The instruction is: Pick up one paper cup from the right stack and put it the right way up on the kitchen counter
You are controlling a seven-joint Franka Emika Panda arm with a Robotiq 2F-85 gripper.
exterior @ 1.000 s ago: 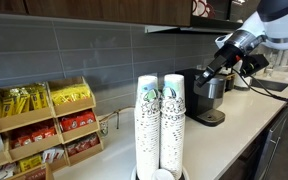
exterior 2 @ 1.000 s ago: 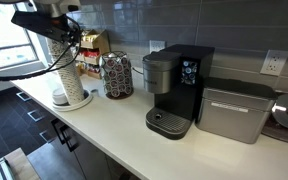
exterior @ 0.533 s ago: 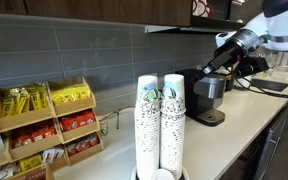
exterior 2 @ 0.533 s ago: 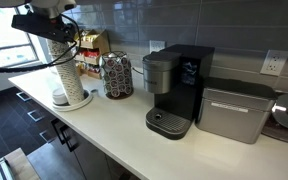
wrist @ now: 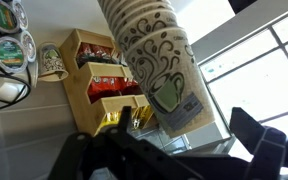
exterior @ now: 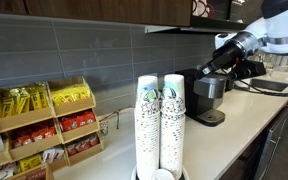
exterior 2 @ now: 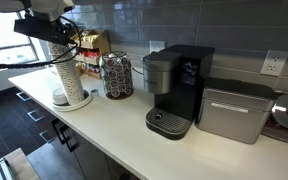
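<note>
Counter (exterior 2: 124, 128): long, with free space mid-way, a likely set-down spot. Coffee machine (exterior 2: 176, 88) and pod rack (exterior 2: 116, 75) stand near the stack and probably don't block it. Right stack (wrist: 149, 45) seems stacked mouth-down, so a cup needs flipping. Gripper (wrist: 179, 140) hovers at the stack's top, jaws wide and empty, lined up on the end paper cup (wrist: 174, 95), not touching.

Cup stacks (exterior: 148, 130): two. Coffee machine (exterior 2: 179, 85): one. Pod carousel (exterior 2: 117, 75): one. Silver box appliance (exterior 2: 234, 112): one. Wall outlets (exterior 2: 273, 62): two. Robot arm (exterior: 274, 25): one. Kitchen counter (exterior 2: 114, 125): one. Wooden snack rack (exterior: 44, 125): count unclear, compartments run together.
</note>
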